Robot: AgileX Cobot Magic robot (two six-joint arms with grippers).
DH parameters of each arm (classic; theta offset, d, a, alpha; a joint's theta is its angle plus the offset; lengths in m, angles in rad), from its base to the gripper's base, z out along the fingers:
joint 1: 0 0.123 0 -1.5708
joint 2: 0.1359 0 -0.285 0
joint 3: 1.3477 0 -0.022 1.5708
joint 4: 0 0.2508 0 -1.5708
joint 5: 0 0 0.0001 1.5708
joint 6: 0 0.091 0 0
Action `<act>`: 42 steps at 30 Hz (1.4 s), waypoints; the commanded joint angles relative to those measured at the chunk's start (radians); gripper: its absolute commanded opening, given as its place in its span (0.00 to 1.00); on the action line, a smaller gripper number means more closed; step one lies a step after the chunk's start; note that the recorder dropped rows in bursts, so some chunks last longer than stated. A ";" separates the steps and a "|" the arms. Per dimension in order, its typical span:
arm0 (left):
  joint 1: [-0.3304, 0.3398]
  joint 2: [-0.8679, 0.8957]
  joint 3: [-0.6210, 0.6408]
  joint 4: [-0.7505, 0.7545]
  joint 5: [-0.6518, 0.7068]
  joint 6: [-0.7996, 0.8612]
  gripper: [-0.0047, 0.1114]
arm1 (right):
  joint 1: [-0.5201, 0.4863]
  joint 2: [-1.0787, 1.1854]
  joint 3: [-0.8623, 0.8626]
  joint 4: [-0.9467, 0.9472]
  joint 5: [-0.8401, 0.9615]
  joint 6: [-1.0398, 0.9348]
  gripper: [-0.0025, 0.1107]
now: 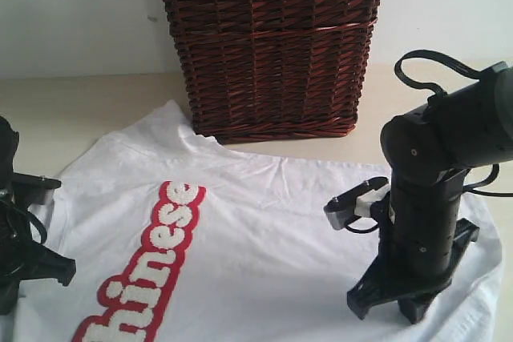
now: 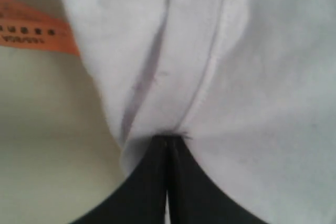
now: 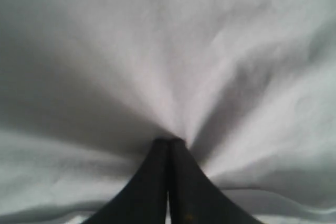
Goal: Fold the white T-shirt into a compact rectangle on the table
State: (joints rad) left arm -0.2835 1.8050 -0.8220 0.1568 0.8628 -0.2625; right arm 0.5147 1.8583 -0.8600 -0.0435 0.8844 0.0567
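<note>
Our left end effector (image 2: 168,139) pinches a seamed edge of the white T-shirt (image 1: 280,222), spread limp on the tabletop (image 1: 80,110); our right end effector (image 3: 169,141), jaws together, nips bunched cloth. Soft, light fabric: we'd grip edges.

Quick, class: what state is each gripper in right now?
Left gripper: closed, pinching the shirt.
Right gripper: closed, pinching the shirt.

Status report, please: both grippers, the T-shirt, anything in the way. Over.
Left gripper shut on white T-shirt by orange tag. Right gripper shut on it too. Shirt spread on table, unfolded. Wicker basket close beside it.
</note>
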 commanded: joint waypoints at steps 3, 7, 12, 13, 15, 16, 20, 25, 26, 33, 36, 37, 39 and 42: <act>0.005 0.005 -0.025 0.003 0.011 0.022 0.04 | -0.002 -0.024 0.119 -0.180 0.168 0.153 0.02; 0.004 0.005 -0.041 -0.050 0.030 0.068 0.04 | -0.002 -0.142 0.118 -0.183 0.038 0.150 0.02; 0.004 -0.029 -0.045 -0.101 0.050 0.130 0.04 | -0.002 -0.164 0.028 -0.180 -0.096 0.201 0.02; 0.004 -0.041 -0.056 -0.118 0.047 0.136 0.04 | -0.002 -0.148 0.007 -0.180 -0.067 0.217 0.02; 0.004 -0.078 -0.083 -0.209 0.034 0.232 0.04 | -0.002 -0.117 -0.016 -0.182 -0.026 0.226 0.02; 0.004 -0.093 -0.090 -0.275 0.023 0.299 0.04 | -0.002 -0.098 -0.016 -0.184 -0.020 0.226 0.02; 0.002 -0.131 -0.097 -0.728 -0.011 0.720 0.04 | -0.002 -0.018 -0.018 -0.218 -0.088 0.226 0.02; -0.091 -0.059 -0.105 -0.911 -0.132 0.911 0.04 | -0.002 0.053 -0.070 -0.252 -0.138 0.226 0.02; -0.116 -0.027 -0.119 -0.893 -0.164 0.911 0.04 | -0.002 0.058 -0.084 -0.254 -0.156 0.226 0.02; -0.123 0.199 -0.300 -0.527 -0.259 0.524 0.04 | -0.002 0.122 -0.226 -0.285 -0.181 0.216 0.02; -0.078 0.261 -0.356 -0.333 -0.215 0.352 0.04 | -0.006 0.188 -0.325 -0.297 -0.172 0.194 0.02; -0.062 0.276 -0.365 -0.299 -0.202 0.324 0.04 | -0.009 0.213 -0.360 -0.293 -0.165 0.189 0.02; -0.014 0.303 -0.376 -0.252 -0.169 0.283 0.04 | -0.011 0.257 -0.420 -0.274 -0.143 0.164 0.02; 0.069 0.328 -0.378 -0.247 -0.136 0.263 0.04 | -0.011 0.285 -0.478 -0.270 -0.112 0.129 0.02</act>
State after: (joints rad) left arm -0.2949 2.0691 -1.2160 -0.2192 0.6922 0.0459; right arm 0.5125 2.1045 -1.2950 -0.3154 0.7530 0.2222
